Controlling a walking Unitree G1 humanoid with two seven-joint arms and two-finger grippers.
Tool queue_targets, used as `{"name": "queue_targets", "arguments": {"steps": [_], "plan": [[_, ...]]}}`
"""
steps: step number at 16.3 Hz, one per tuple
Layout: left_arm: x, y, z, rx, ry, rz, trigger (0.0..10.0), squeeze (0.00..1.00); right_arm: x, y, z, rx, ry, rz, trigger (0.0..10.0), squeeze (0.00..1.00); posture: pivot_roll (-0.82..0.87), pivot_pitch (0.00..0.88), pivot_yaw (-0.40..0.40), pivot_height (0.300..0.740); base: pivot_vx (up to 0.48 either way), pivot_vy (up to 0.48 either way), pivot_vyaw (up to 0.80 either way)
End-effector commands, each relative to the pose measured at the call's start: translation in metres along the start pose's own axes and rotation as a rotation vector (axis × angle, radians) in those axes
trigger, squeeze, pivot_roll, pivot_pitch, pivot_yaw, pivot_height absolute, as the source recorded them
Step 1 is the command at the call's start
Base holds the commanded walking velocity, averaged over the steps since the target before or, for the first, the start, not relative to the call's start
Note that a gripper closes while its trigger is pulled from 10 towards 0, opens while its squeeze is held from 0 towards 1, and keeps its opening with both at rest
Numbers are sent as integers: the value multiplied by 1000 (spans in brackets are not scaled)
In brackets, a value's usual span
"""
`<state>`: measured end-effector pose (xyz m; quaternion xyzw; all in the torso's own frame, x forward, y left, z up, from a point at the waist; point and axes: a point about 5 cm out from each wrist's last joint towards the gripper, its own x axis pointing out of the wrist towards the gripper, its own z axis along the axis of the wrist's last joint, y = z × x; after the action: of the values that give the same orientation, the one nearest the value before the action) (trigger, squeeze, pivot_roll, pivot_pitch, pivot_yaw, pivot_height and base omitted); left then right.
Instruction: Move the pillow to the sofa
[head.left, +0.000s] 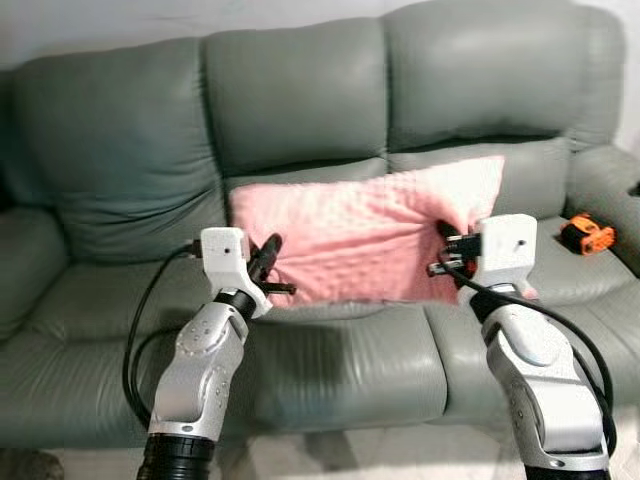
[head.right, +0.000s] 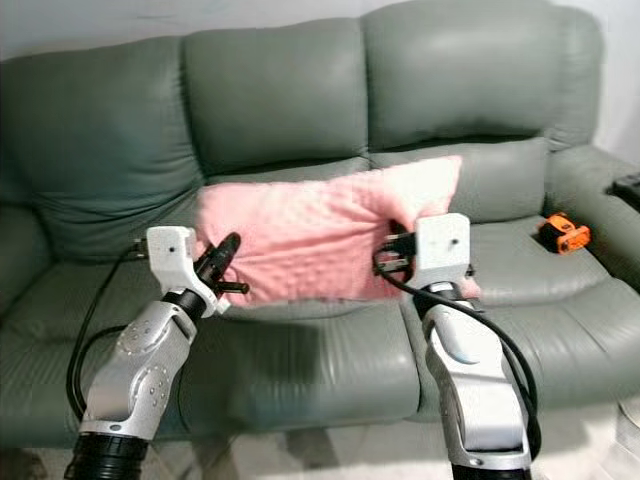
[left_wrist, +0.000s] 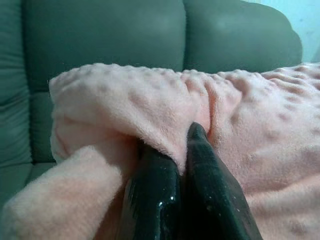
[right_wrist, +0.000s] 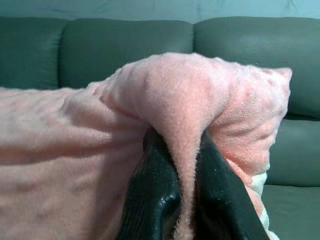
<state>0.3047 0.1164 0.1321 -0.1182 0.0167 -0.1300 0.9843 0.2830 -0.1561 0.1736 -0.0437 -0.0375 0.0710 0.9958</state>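
A pink dotted fleece pillow (head.left: 365, 235) hangs between my two arms over the middle seat of the grey-green leather sofa (head.left: 300, 110), its top leaning toward the backrest. My left gripper (head.left: 268, 262) is shut on the pillow's lower left edge; in the left wrist view its black fingers (left_wrist: 200, 190) pinch a fold of the pink pillow (left_wrist: 150, 110). At the pillow's right edge my right gripper (head.left: 447, 250) is shut on it too. Through the right wrist camera, a ridge of the pillow (right_wrist: 185, 115) sits squeezed between the fingers (right_wrist: 155, 190).
An orange and black tool (head.left: 586, 235) lies on the sofa's right seat cushion, near the right armrest (head.left: 608, 190). The left seat cushion (head.left: 90, 300) is bare. A strip of pale floor (head.left: 330, 450) runs below the sofa front.
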Motion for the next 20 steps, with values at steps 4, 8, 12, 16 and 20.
{"name": "queue_targets", "arguments": {"steps": [4, 8, 12, 16, 20], "plan": [[1, 14, 8, 45, -36, 68, 10000, 0, 1, 6, 7, 4, -34, 15, 10000, 0, -169, 5, 69, 740, 0, 0, 0], [1, 18, 10, 12, -49, 81, 10000, 0, 1, 6, 8, 9, -40, 18, 10000, 0, -171, 6, 71, 740, 0, 0, 0], [0, 17, 10, -1, -52, 67, 10000, 0, 0, 6, 8, 9, -40, 17, 10000, 0, -172, 7, 72, 740, 228, 0, 0], [0, 17, 10, -6, -54, 66, 10000, 0, -1, 5, 6, 7, -36, 18, 10000, 0, -172, 8, 72, 740, 307, 0, 0], [0, 17, 10, -9, -54, 65, 10000, 0, -1, 6, 5, 9, -34, 22, 10000, 0, -171, 8, 73, 740, 304, 0, 0]]}}
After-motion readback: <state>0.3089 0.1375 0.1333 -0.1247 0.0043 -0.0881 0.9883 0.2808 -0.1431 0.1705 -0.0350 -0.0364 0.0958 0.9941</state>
